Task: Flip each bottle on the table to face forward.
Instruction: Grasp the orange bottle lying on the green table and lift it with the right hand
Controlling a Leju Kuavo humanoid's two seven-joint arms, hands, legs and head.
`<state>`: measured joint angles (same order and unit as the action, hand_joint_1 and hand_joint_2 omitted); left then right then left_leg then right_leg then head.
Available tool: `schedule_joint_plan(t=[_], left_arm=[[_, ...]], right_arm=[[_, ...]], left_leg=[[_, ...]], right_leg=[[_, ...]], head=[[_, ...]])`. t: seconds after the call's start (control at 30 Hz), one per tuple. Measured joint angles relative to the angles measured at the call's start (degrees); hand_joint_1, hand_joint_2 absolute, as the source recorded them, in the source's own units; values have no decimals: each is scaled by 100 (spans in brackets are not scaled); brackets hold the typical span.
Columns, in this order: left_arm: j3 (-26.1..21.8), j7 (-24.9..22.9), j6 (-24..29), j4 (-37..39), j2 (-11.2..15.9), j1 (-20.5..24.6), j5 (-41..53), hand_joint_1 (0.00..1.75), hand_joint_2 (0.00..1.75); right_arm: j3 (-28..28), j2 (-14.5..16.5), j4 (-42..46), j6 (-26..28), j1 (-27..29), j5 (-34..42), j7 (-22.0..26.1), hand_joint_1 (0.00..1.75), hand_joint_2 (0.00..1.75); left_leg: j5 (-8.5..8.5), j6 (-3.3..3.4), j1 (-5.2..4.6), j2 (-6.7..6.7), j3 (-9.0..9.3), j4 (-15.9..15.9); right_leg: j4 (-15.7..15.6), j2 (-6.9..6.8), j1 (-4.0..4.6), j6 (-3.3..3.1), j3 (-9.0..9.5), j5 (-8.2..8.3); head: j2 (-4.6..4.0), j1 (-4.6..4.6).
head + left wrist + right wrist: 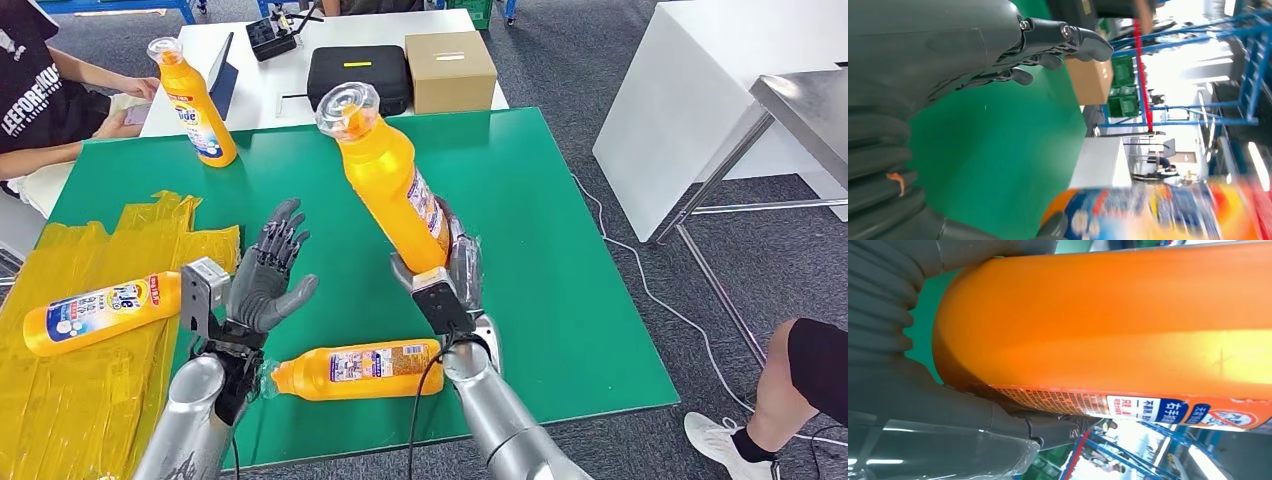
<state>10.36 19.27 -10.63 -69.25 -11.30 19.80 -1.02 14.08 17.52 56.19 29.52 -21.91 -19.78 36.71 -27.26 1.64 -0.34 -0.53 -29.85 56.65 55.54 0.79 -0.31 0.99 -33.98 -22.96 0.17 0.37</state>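
Lifted orange bottle (388, 175), gripped by the right robot hand (452, 268) above the green table (560, 250); left robot hand (268, 275) spread, empty. Two bottles lie flat, one apparently already upright.

Orange bottles (392, 190) with blue-white labels, green table (560, 250), yellow plastic sheet (70, 400), black case (360, 75).

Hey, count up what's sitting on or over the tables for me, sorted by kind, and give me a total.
Orange bottles: 4 (one held by the right hand at, one standing, two lying)
Yellow plastic sheets: 1
Black cases: 1
Cardboard boxes: 1
Black devices: 1
Tablets: 1
Total: 9
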Motion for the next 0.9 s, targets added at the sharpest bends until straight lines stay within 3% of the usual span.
schedule_joint_plan(t=[0.17, 0.37, 0.57, 0.9], left_arm=[[-133, -136, -78, 544, -97, 234, -1055, 0, 175], [-143, -135, -82, 656, -105, 278, -1204, 0, 175], [-150, -128, -21, 816, -102, 333, -1489, 0, 175], [-180, 5, 214, 729, -101, 306, -1495, 0, 175]], right_arm=[[435, 50, 158, -109, 61, 75, 21, 175, 175], [605, 62, 160, -146, 62, 62, -29, 175, 175], [1271, 55, 58, -565, 50, -419, -836, 175, 175], [1172, -33, -157, -212, -28, -437, -1212, 175, 175]], left_leg=[[0, 0, 0, 2, 0, 0], [0, 0, 0, 0, -1, 0], [0, 0, 3, 0, -4, 0], [0, 0, 1, -1, -5, 0]], right_leg=[[0, 1, 0, 0, -1, 0], [1, 1, 1, 0, -1, 0], [1, 0, 0, 0, -3, 0], [1, 0, -1, 0, -2, 0]], head=[[1, 0], [0, 1], [0, 0], [0, 0]])
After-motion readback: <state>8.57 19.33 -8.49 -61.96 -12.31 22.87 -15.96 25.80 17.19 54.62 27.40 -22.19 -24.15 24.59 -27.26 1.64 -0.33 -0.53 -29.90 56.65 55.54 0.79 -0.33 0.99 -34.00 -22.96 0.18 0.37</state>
